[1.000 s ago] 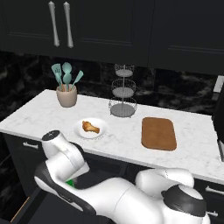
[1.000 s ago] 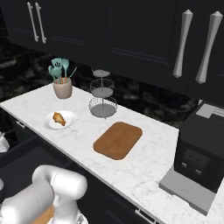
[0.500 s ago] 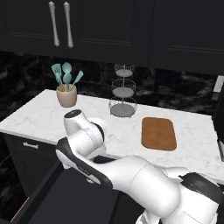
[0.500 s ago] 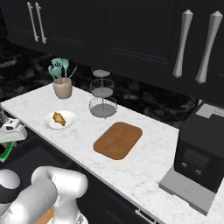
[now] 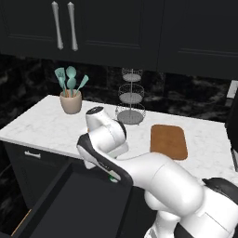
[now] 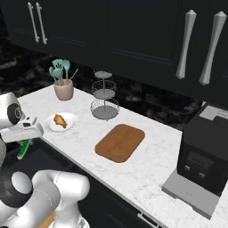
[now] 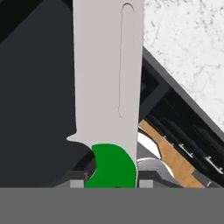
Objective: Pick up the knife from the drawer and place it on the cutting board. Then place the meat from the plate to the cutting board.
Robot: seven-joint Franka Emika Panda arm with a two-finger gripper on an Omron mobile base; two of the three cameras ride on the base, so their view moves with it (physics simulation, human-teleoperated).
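Observation:
My gripper (image 7: pixel 111 181) is shut on the green handle of the knife (image 7: pixel 109 87), whose grey blade points away from the hand. The same gripper (image 6: pixel 25 141) hangs over the open drawer (image 5: pixel 69 204) just in front of the counter edge, the green handle (image 6: pixel 23 150) showing below the hand. The white plate (image 6: pixel 71 118) sits on the counter with the golden-brown meat (image 6: pixel 59 120) on it. Further right lies the reddish-brown cutting board (image 6: pixel 120 142), with nothing on it. The cutting board (image 5: pixel 168 141) lies right of my arm.
A beige cup of teal utensils (image 6: pixel 63 88) and a wire basket stand (image 6: pixel 105 100) stand at the back of the marble counter (image 6: pixel 147 173). A black coffee machine (image 6: pixel 209 151) fills the right end. Black cupboard doors hang above.
The arm has risen out of the drawer with the knife and swung right, toward the counter edge near the plate. The jaws have stayed shut on the handle.

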